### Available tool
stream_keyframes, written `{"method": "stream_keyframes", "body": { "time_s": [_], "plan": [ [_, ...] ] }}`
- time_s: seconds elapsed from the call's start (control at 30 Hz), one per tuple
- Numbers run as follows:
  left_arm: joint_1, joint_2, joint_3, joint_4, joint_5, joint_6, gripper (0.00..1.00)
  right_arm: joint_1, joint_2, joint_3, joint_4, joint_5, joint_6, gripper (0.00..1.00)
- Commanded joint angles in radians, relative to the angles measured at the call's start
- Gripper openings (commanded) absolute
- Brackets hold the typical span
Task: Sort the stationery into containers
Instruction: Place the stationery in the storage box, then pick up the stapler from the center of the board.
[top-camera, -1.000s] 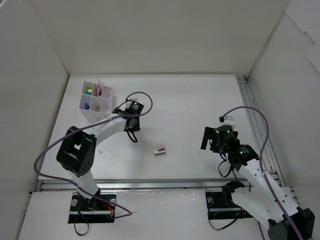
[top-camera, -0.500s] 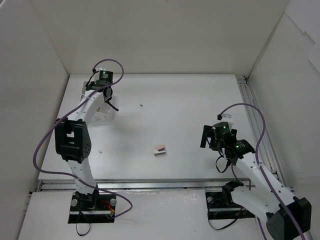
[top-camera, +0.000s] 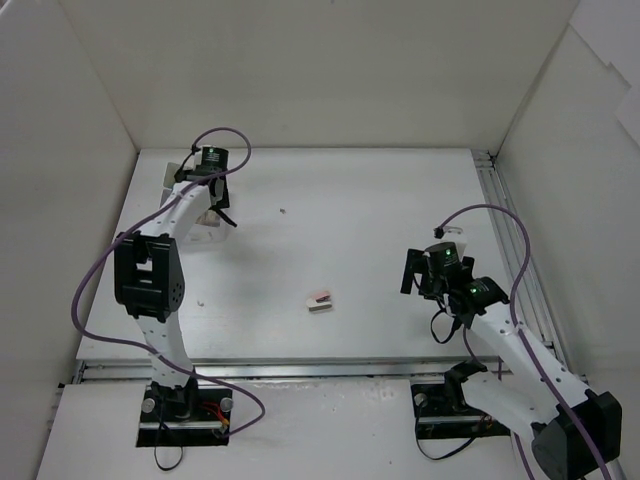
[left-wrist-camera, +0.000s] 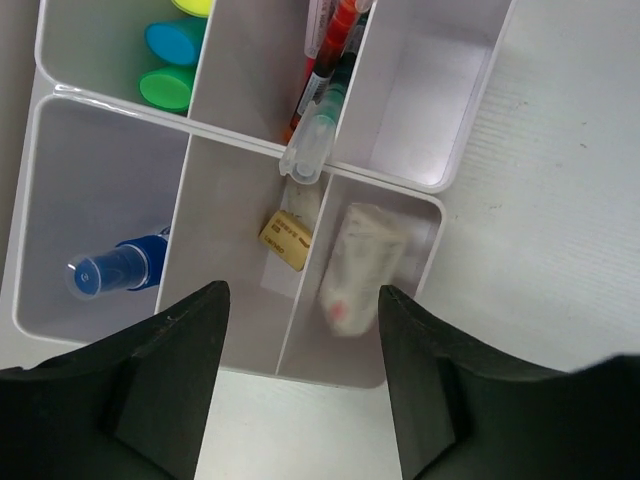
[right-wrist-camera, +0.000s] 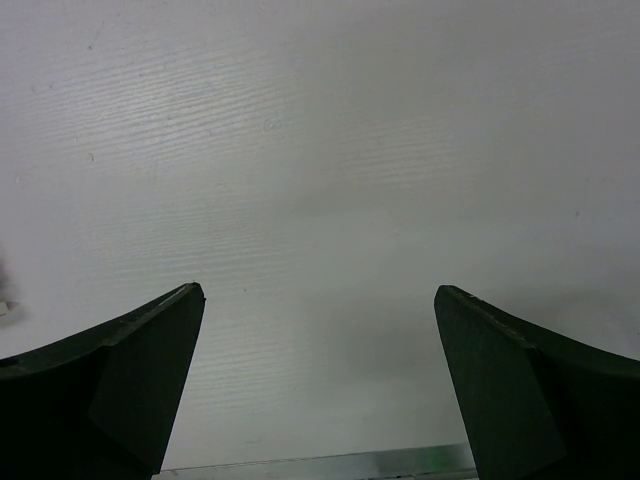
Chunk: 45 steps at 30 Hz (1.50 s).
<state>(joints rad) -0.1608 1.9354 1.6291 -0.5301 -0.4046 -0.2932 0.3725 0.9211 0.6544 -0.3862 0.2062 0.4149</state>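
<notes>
On table (top-camera: 400, 200), pink eraser (top-camera: 320, 301) roughly crosswise

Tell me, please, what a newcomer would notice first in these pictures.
The white box at the far left corner of the table draws the eye. Bright highlighters, pens, a blue-capped tube and erasers sit in its compartments, under the open left gripper. Next, one pink and one white eraser lie together mid-table. The right gripper hangs open over bare surface on the right.
</notes>
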Motion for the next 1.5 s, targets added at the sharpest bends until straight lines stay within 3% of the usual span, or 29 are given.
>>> {"method": "stream_keyframes", "body": {
  "time_s": [0.0,0.07,0.23,0.27,0.37,0.4,0.47,0.57,0.77,0.87,1.03,1.23,1.47],
  "plan": [
    [0.01,-0.091,-0.032,0.036,0.041,0.006,0.57,-0.01,-0.024,0.039,0.018,0.032,-0.008,0.98],
    [0.01,-0.121,-0.055,0.054,0.059,0.019,0.67,-0.007,-0.036,0.039,0.02,0.027,-0.016,0.98],
    [-0.034,-0.222,-0.104,0.05,0.095,0.028,0.76,-0.009,-0.062,0.033,0.02,0.019,-0.022,0.98],
    [-0.048,-0.24,-0.119,0.07,0.111,0.064,0.82,-0.007,-0.065,0.033,0.018,0.018,-0.022,0.98],
    [-0.13,-0.329,-0.214,0.148,0.321,0.235,0.96,-0.009,-0.076,0.028,0.018,-0.013,-0.028,0.98],
    [-0.16,-0.375,-0.271,0.166,0.484,0.287,1.0,-0.009,-0.079,0.024,0.02,-0.027,-0.033,0.98],
    [-0.259,-0.413,-0.339,0.203,0.635,0.418,1.0,-0.009,-0.073,0.024,0.018,-0.048,-0.034,0.98],
    [-0.383,-0.406,-0.373,0.213,0.703,0.451,1.0,-0.01,-0.059,0.016,0.018,-0.054,-0.03,0.98],
    [-0.571,-0.326,-0.397,0.185,0.609,0.41,1.0,-0.012,-0.091,0.011,0.007,-0.06,-0.013,0.98],
    [-0.634,-0.302,-0.426,0.199,0.625,0.391,0.99,-0.011,-0.125,0.005,0.001,-0.06,-0.013,0.98],
    [-0.657,-0.256,-0.436,0.211,0.59,0.372,0.99,-0.012,-0.146,-0.001,-0.008,-0.067,-0.011,0.98],
    [-0.687,-0.262,-0.495,0.248,0.681,0.353,0.99,-0.015,-0.146,-0.007,-0.016,-0.07,-0.008,0.98],
    [-0.697,-0.191,-0.485,0.252,0.65,0.315,0.86,-0.015,-0.165,-0.013,-0.016,-0.07,-0.008,0.98]
  ]
}}
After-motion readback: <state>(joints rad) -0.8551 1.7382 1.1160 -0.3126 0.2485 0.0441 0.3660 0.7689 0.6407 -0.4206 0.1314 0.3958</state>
